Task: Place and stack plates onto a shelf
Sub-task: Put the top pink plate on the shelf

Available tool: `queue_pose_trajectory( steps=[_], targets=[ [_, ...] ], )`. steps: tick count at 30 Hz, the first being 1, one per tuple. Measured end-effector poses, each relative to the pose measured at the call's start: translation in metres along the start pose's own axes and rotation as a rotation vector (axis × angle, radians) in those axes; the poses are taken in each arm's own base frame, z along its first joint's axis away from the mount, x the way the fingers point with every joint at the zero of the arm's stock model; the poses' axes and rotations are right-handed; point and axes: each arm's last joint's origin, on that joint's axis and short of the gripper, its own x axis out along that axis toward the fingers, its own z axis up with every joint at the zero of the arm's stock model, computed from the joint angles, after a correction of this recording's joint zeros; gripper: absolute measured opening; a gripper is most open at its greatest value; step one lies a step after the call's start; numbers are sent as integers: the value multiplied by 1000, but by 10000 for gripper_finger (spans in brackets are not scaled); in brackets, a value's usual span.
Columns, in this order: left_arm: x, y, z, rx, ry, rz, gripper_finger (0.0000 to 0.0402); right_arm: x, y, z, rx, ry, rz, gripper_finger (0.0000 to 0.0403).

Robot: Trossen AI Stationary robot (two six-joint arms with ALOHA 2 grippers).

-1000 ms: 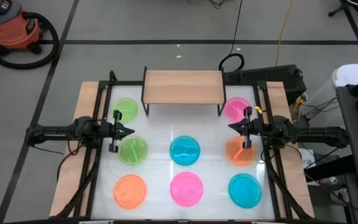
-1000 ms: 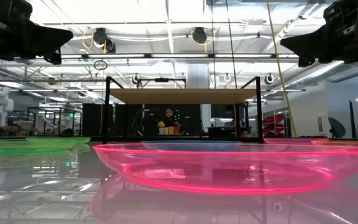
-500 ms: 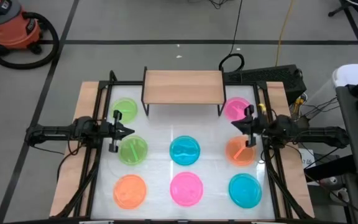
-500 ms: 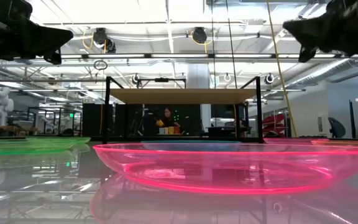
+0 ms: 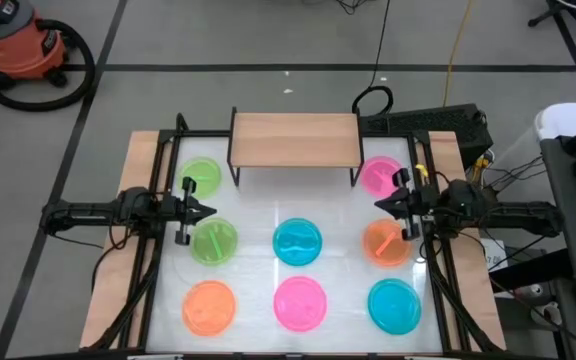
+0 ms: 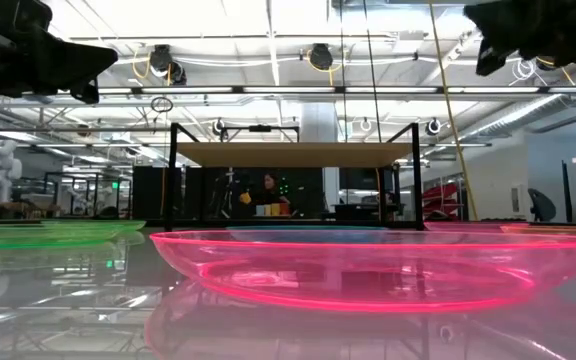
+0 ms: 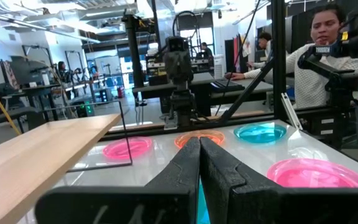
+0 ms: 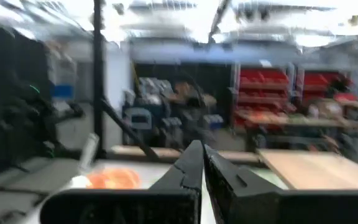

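Several translucent plates lie flat on the white tabletop: green ones (image 5: 201, 178) (image 5: 214, 243), blue ones (image 5: 298, 243) (image 5: 395, 305), pink ones (image 5: 381, 175) (image 5: 300, 302) and orange ones (image 5: 386, 243) (image 5: 209, 306). The shelf (image 5: 294, 140), a wooden top on thin black legs, stands at the far edge with nothing on it. My left gripper (image 5: 214, 210) hovers shut between the two green plates, pointing toward the table's middle (image 7: 199, 146). My right gripper (image 5: 375, 204) is shut too, high above the table between the far pink plate and the right orange plate (image 8: 202, 149).
Black frame rails (image 5: 158, 200) run along both table sides under the arms. An orange vacuum (image 5: 23, 50) and cables lie on the floor beyond the table. A person (image 7: 319, 56) sits past the right side. The near pink plate (image 6: 368, 265) fills the low view.
My right gripper has risen, tipped slightly upward and drawn back a little toward the table's right edge, staying shut. The left gripper and all plates have kept still.
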Motion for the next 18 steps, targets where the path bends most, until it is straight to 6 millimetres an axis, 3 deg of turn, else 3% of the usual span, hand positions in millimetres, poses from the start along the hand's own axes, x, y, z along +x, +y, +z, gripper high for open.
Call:
queue_pose_trajectory(
  steps=[4,10,14,18],
  targets=[
    [0,0,0,0,0,0,17,6,-3,15,-25,99,-68,0],
    [0,0,0,0,0,0,17,17,-9,27,-29,388,-220,0],
    [0,0,0,0,0,0,17,21,-13,15,-22,632,-359,2],
    [0,0,0,0,0,0,17,27,-15,-3,7,793,-388,26]
  ],
)
